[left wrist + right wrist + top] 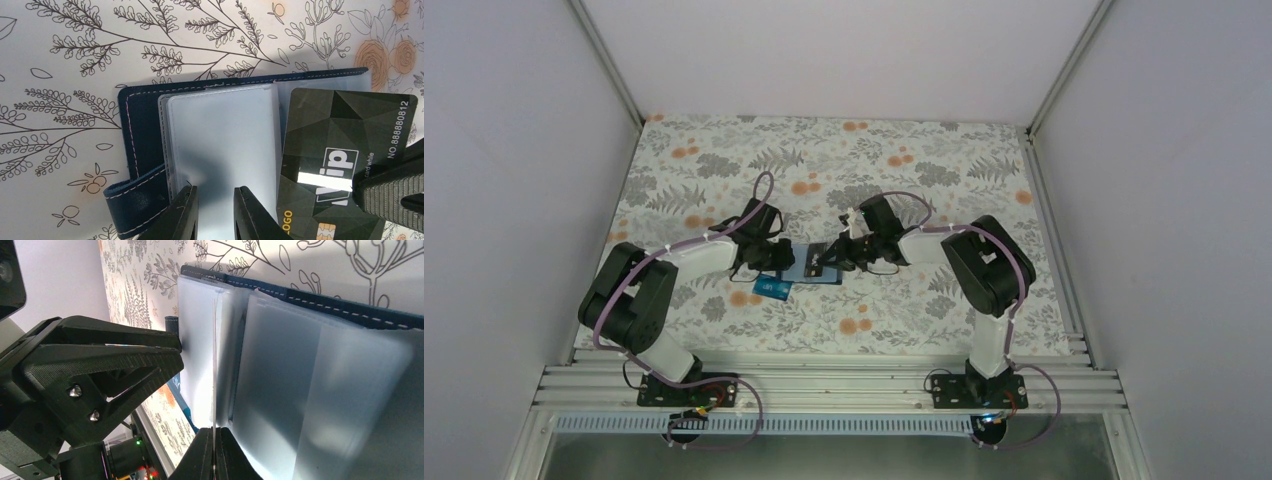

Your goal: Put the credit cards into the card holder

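Insertion under way on the table (pixel 904 160): my right gripper (pixel 215 456) pinches a black card (pixel 340 145) edge-on over the open card holder (pixel 142 125) while my left gripper (pixel 216 215), narrowly spread, pins a clear sleeve (pixel 220 135); next, I reckon, its edge must find a pocket mouth.

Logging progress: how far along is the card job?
Done: the holder lies open; its visible sleeves look empty. In hand: right gripper pinches a black card at the holder, left gripper at the sleeves. Left: slot it, then the teal card on the table.
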You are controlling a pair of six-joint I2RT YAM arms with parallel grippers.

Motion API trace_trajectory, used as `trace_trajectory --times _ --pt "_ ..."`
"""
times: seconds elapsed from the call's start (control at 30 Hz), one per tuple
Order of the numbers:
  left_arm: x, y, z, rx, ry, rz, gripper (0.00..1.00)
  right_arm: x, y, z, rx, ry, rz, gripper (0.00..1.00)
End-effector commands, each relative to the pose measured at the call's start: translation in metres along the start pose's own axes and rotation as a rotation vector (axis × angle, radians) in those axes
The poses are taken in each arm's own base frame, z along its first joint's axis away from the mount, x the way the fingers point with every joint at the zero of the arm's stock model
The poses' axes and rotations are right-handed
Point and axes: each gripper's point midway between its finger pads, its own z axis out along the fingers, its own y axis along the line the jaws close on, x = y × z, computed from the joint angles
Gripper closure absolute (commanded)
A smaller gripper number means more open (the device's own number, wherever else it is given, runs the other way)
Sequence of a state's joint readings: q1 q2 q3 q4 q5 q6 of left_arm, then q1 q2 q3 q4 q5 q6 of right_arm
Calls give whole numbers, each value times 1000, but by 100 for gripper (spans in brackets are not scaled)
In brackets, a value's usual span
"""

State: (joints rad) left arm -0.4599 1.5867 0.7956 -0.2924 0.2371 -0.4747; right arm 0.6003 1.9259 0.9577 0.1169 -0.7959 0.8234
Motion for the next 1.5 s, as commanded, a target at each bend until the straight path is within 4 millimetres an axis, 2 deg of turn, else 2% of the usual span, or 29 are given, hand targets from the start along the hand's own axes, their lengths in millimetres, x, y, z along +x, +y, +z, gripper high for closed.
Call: trace_trajectory --times 0.0,0.43,1.47 --pt "5 7 4 -17 14 -4 79 2 2 6 -12 14 20 96" --pt "9 8 4 -17 19 -9 80 9 -9 6 3 14 133 96" --pt "13 8 4 -4 29 -9 82 4 -1 27 -60 125 27 96"
